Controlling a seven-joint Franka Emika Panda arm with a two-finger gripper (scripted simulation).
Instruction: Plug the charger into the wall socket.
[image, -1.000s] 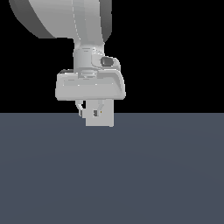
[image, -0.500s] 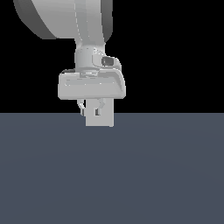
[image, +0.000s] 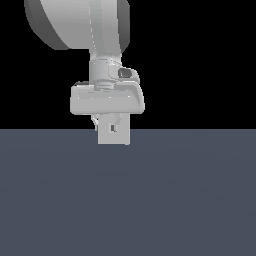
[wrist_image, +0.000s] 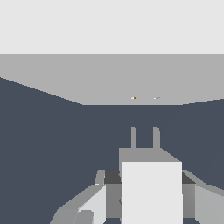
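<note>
White against the dark slate surface, the charger (wrist_image: 151, 192) sits clamped in the claw (wrist_image: 144, 194), whose fingers (wrist_image: 94, 203) press against its two sides; two thin prongs (wrist_image: 144, 138) stick out of its front face and point straight away from the wrist. In the wrist view the wall socket (wrist_image: 109, 78) stands ahead as a broad pale panel that fills the far part of the picture, and its two tiny yellowish holes (wrist_image: 144, 97) lie beyond the prong tips with a band of bare dark surface between, so plug and panel are apart and not yet touching. The charger's long axis runs toward the panel, and the pair of prongs appears to lie nearly in line with the pair of holes, perhaps a shade off to one side; the coming move looks like a straight push forward along that axis with only a small sideways trim. In the exterior view the claw (image: 113, 131) hangs below the arm with the charger (image: 113, 134) just above the desk (image: 128, 200), and the socket shows there as the pale upright block by the fingers. The grey desk looks flat and bare around the plug, which seems to leave free room for the approach.
</note>
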